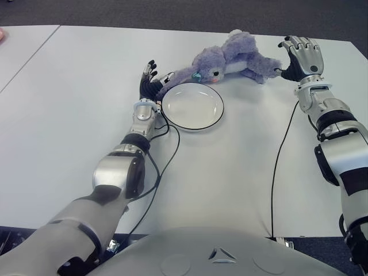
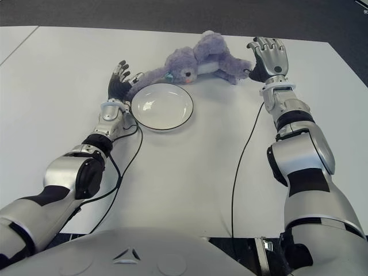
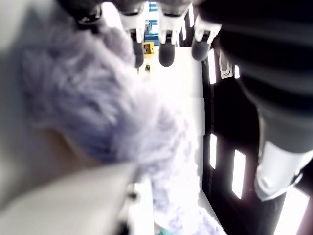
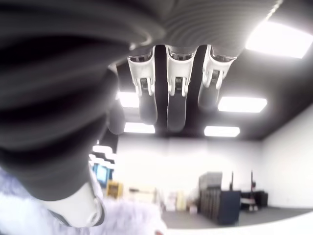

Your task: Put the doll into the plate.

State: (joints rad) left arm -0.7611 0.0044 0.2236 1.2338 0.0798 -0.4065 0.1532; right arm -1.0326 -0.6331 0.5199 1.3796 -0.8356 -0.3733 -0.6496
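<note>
Left hand [image 1: 150,79]: just left of the plate's far-left rim, palm turned toward the doll, fingers [image 3: 166,51] straight and spread; they close on nothing, though the doll's nearest limb lies against or right beside them.
Cable [image 1: 168,158]: black, runs from the left wrist along the plate's left side and back toward the robot's body.
Plate [image 1: 214,112]: white with a dark rim, lying flat on the table [image 1: 75,86], nothing inside it.
Doll [image 1: 227,60]: purple plush, lying on its side on the table just beyond the plate's far rim, outside the plate; one limb reaches left to the left hand, the legs point right to the right hand.
Right hand [image 1: 300,56]: well to the right of the plate and beyond it, at the doll's leg end, fingers [image 4: 176,100] extended and apart, gripping nothing; thumb side sits close against the plush.
</note>
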